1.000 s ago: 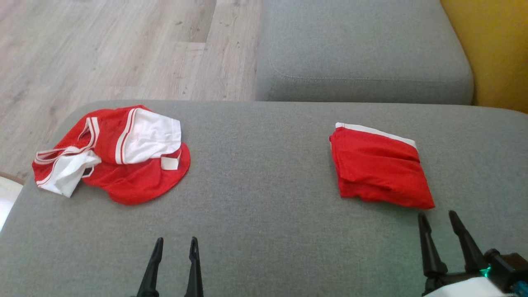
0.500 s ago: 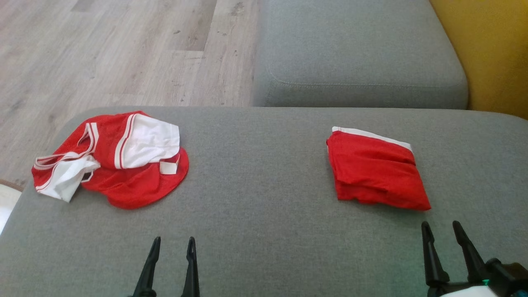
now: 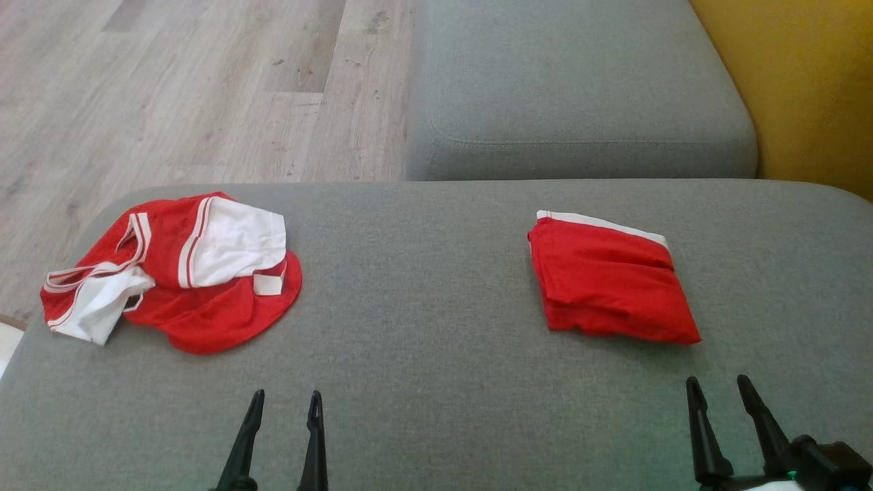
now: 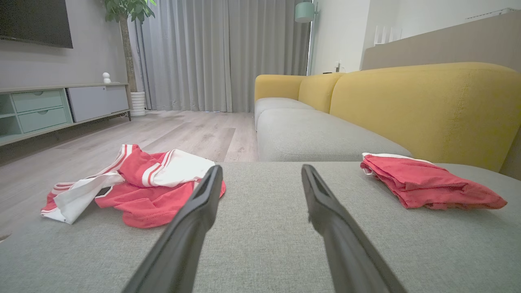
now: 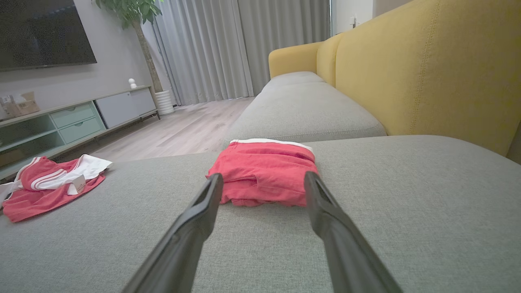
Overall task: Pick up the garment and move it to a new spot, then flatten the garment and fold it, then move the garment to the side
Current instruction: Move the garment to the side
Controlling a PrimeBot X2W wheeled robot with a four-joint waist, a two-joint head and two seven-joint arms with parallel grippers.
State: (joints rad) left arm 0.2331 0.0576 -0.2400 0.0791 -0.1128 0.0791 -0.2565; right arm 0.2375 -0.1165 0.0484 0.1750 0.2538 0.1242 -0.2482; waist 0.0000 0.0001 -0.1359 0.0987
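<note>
A crumpled red and white garment lies on the left of the grey cushion, seen too in the left wrist view and the right wrist view. A folded red garment with a white edge rests on the right. My left gripper is open near the front edge, nothing between its fingers. My right gripper is open just in front of the folded garment, apart from it.
A second grey seat cushion lies beyond, with a yellow sofa back at the right. Wooden floor spreads off the far left. A TV unit and curtains stand across the room.
The head camera has shifted, sliding the whole picture left and slightly down. My right gripper has drawn back toward the front edge, away from the folded garment. The garments lie as before.
</note>
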